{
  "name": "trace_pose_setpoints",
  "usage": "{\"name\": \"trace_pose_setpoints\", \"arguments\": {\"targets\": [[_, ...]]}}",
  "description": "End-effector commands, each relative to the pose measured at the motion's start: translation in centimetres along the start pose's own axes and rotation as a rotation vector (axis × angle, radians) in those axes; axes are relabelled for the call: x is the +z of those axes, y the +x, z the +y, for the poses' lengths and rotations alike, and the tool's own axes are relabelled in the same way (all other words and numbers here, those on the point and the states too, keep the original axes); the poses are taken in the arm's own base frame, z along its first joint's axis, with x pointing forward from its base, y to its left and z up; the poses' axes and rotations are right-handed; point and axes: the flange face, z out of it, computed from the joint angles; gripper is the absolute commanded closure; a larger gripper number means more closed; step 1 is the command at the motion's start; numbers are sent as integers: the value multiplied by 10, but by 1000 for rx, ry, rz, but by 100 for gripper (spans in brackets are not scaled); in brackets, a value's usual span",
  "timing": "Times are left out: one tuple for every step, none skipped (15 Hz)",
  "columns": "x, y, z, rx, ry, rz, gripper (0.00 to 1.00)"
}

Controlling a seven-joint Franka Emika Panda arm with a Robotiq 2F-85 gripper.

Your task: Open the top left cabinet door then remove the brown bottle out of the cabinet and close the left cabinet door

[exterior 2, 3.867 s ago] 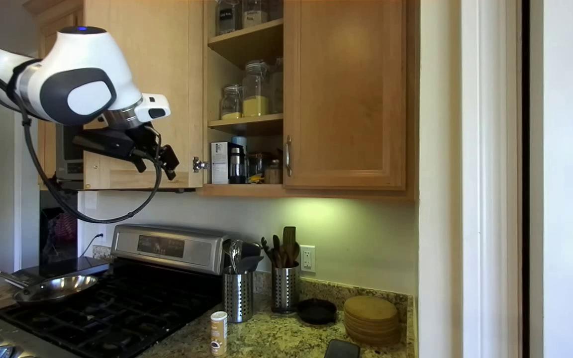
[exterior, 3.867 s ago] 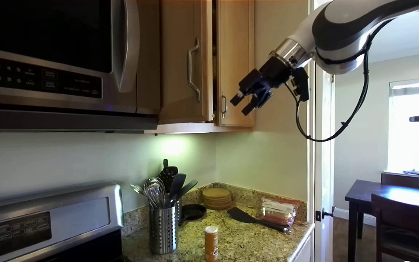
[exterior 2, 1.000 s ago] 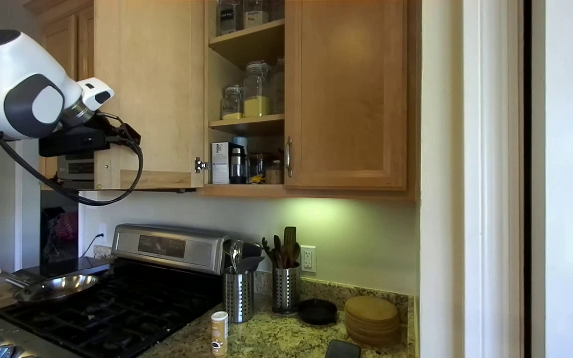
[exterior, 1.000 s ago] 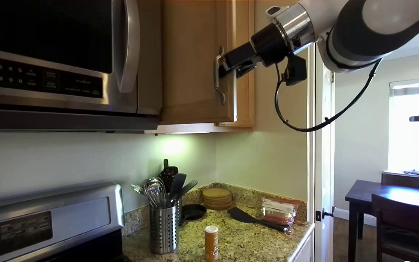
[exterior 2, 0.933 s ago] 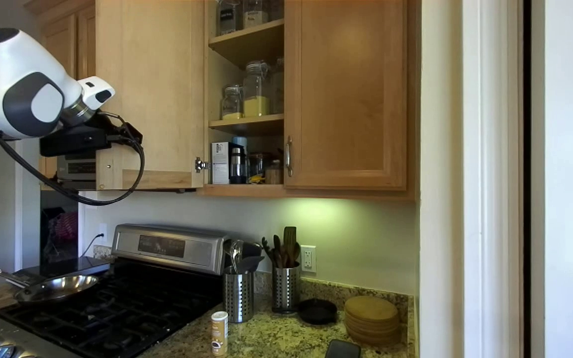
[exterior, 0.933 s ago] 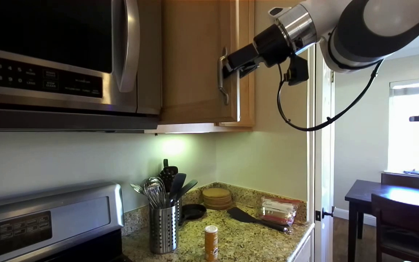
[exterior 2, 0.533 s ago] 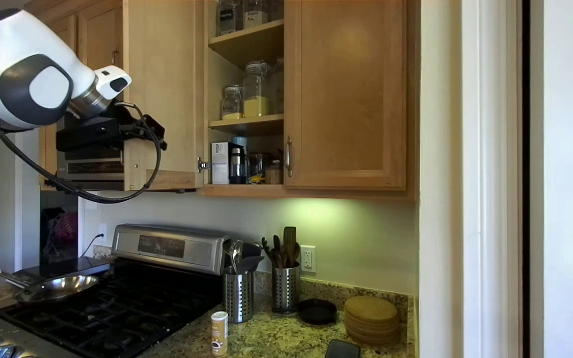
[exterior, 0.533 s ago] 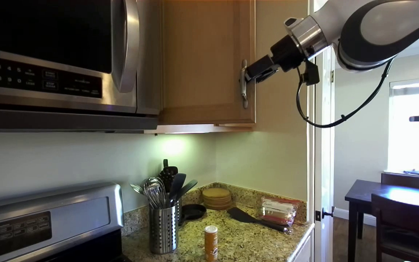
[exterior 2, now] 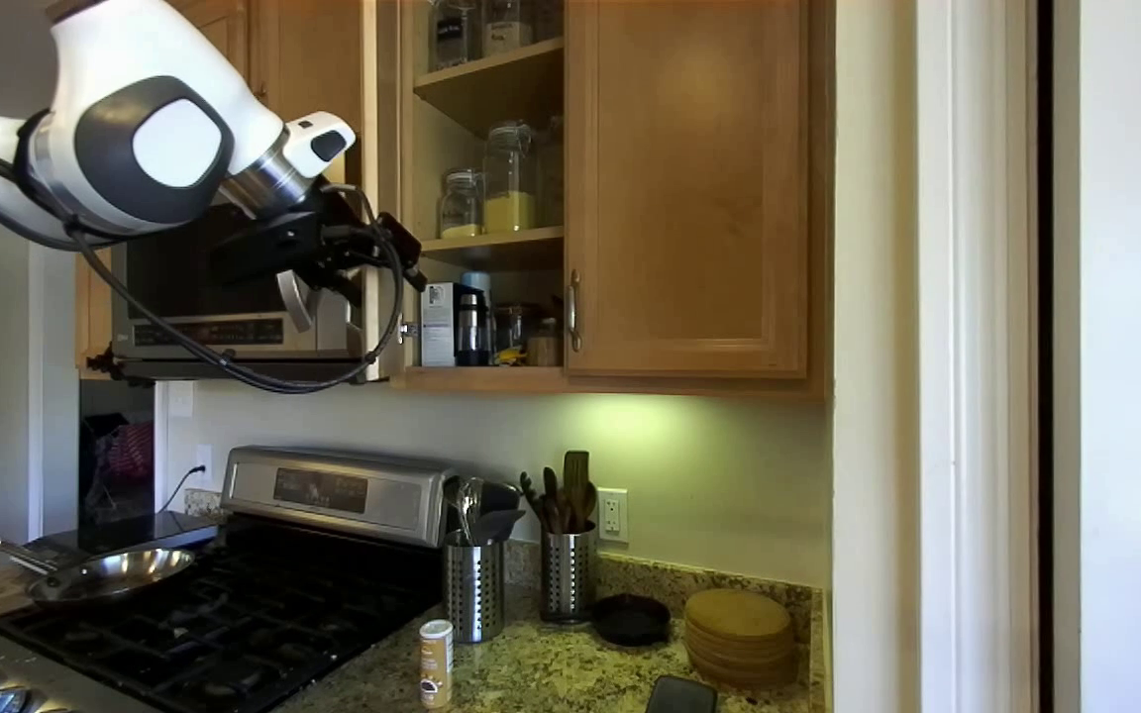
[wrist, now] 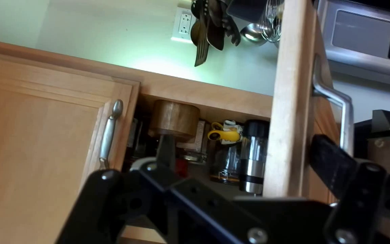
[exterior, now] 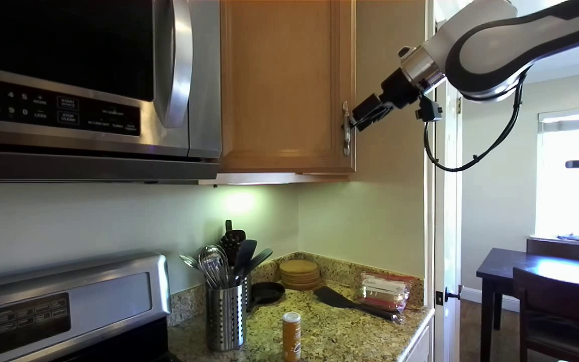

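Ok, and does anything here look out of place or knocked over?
One mild oddity: in an exterior view, a long black spatula lies loose on the speckled granite counter, while other metal and black utensils stand in a perforated steel cylinder holder. Nothing I can see looks knocked over.

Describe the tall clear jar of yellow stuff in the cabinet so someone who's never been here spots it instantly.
Find the wall cabinet with its left door open, above the speckled counter. In an exterior view, the tall clear jar stands on the first shelf up from the bottom. It rises above the shorter jar on its left, and its yellow fill is deeper.
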Motion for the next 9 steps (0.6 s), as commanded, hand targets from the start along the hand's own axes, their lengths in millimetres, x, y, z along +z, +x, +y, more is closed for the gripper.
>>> {"name": "trace_pose_setpoints", "arguments": {"targets": [[14,24,14,-14,11,-49,0],[15,27,18,-34,-3,-71,0],[15,30,21,-52,-11,-90,0],[16,31,24,-70,-14,-114,0],[17,33,26,-88,-25,-131,0],[18,34,27,-99,-28,-150,0],[21,34,29,-101,-26,-166,0],[25,32,32,-97,-30,-186,0],[29,30,35,-96,-38,-202,0]]}}
